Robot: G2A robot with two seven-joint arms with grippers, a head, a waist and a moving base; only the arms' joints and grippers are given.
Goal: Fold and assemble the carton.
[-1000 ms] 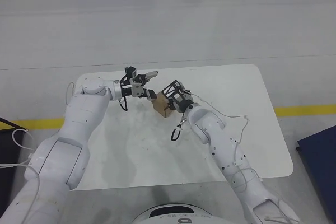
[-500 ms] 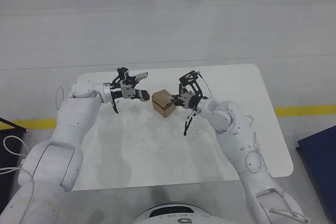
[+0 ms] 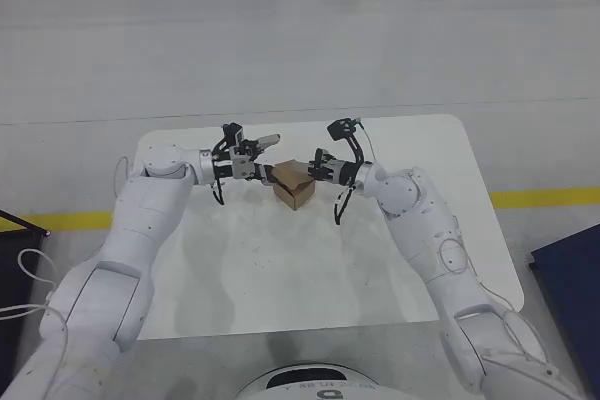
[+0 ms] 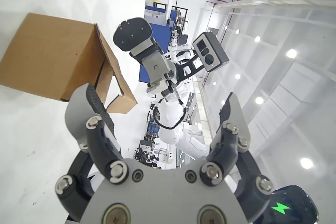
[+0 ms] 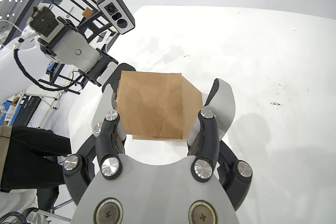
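Presently, the small brown cardboard carton [image 3: 293,183] is set on the white rounded counter [image 3: 410,240], between the two tools. The left tool [image 3: 264,172] is held just beside one end of it, with its jaws spread apart and nothing between them. In its wrist view the carton [image 4: 50,57] lies off to one side of the open fingers rather than inside them. The right tool [image 3: 317,168] is placed at the opposite end, its jaws likewise apart and straddling the carton [image 5: 155,104]. Whether its pads actually press on the cardboard cannot be told.

The body appears already squared up, but a brown end flap [image 4: 115,78] with a notched edge is seen standing open on the side toward the left tool. The step in hand is judged to be the closing of that end. For the next move, the body would need to be steadied by one tool while the flap is pushed inward by the other, square to its fold line. That way the light carton is not shoved across the counter and the flap is not creased.
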